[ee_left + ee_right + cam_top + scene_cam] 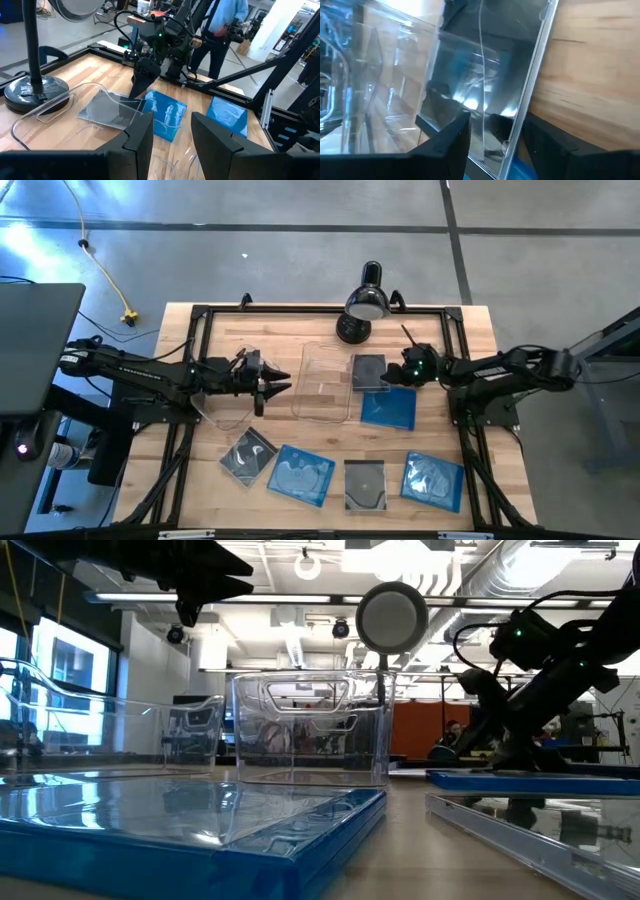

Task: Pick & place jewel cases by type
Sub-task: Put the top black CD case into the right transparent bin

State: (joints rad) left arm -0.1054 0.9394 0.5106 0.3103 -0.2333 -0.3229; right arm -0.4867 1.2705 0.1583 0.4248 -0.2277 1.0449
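Observation:
A dark grey jewel case (368, 370) lies on the table between the middle clear bin (322, 380) and a blue case (388, 408). My right gripper (392, 377) is open at the dark case's right edge; in the right wrist view its fingers (495, 125) stand either side of the case's clear ribbed edge (520, 100). My left gripper (285, 380) is open and empty above the left clear bin (225, 408). Two dark cases (248, 455) (365, 483) and two blue cases (300, 473) (433, 480) lie flat along the near edge. My right gripper comes slanting down from the table's right side at the dark case's right edge (135, 100), one finger over the case's face and one over the wood beside it. I cannot tell whether a finger touches the case.
A black desk lamp (365, 305) stands at the far edge behind the middle bin; its base also shows in the left wrist view (35, 95). A black frame (200, 315) runs round the table. A person (220, 20) stands beyond the right edge.

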